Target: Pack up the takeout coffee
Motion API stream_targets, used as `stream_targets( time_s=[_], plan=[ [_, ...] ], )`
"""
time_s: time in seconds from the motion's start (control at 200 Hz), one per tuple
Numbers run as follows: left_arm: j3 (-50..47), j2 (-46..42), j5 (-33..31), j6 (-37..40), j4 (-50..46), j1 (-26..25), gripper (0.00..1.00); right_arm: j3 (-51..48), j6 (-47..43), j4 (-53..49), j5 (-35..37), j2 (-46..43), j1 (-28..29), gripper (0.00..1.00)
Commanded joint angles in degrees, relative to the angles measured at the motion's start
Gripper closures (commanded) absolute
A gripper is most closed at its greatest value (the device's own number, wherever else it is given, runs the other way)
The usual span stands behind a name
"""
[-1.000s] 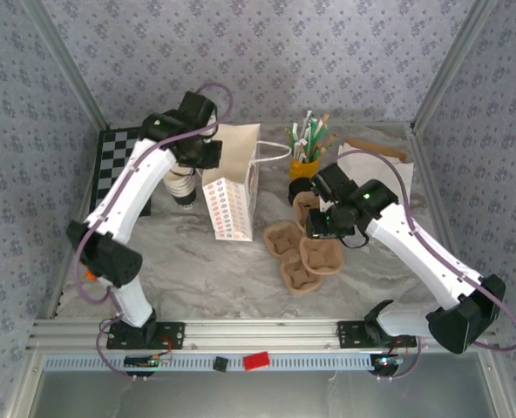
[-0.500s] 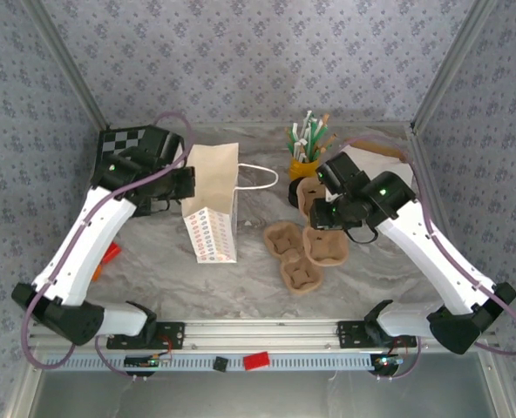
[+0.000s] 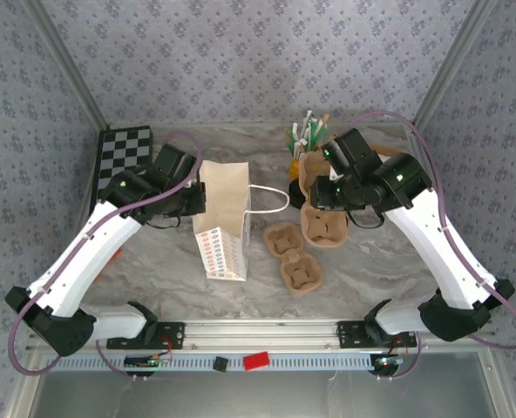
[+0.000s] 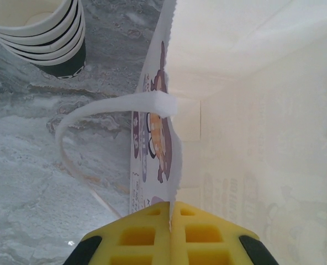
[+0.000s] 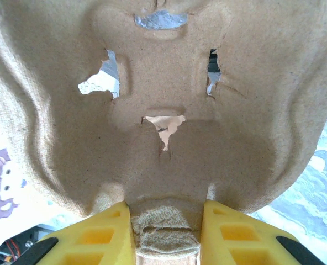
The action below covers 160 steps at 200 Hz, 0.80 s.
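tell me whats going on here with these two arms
The left pincer is shut on the top edge of the white dotted paper bag, which stands on the marble table. The right pincer grips a pulp cup carrier by the narrow bridge between its two cup wells. One more carrier lies on the table to the right of the bag. A stack of paper cups stands on the bag's other side. Nothing is going into the bag yet.
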Motion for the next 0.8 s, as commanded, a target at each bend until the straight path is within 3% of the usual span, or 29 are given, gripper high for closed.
stream_targets(
  time_s=[0.0,0.18,0.335,0.395,0.545,0.795],
  plan=[
    [-1.28,-1.06,0.28,-2.57,3.04,-0.28,1.00,5.24,1.94,-2.97,1.50,1.74,0.71,0.70],
    [-2.01,-1.43,0.96,-3.45,3.97,-0.39,0.99,10.55,4.22,-1.71,1.20,3.93,1.37,0.70],
    [-1.87,-1.67,2.05,-3.02,3.67,-0.38,0.70,14.07,5.54,-0.24,0.67,6.58,2.82,0.70],
    [-1.69,-2.15,2.44,-2.54,3.76,-0.36,0.66,15.35,5.90,0.49,0.16,7.50,3.39,0.70],
    [-1.61,-2.94,2.02,-1.35,3.00,0.11,0.66,19.52,6.09,1.23,-0.53,10.57,5.45,0.70],
    [-1.56,-3.03,3.21,-0.35,3.82,0.40,0.83,28.17,6.79,1.52,-1.68,17.02,8.87,0.70]
  ],
)
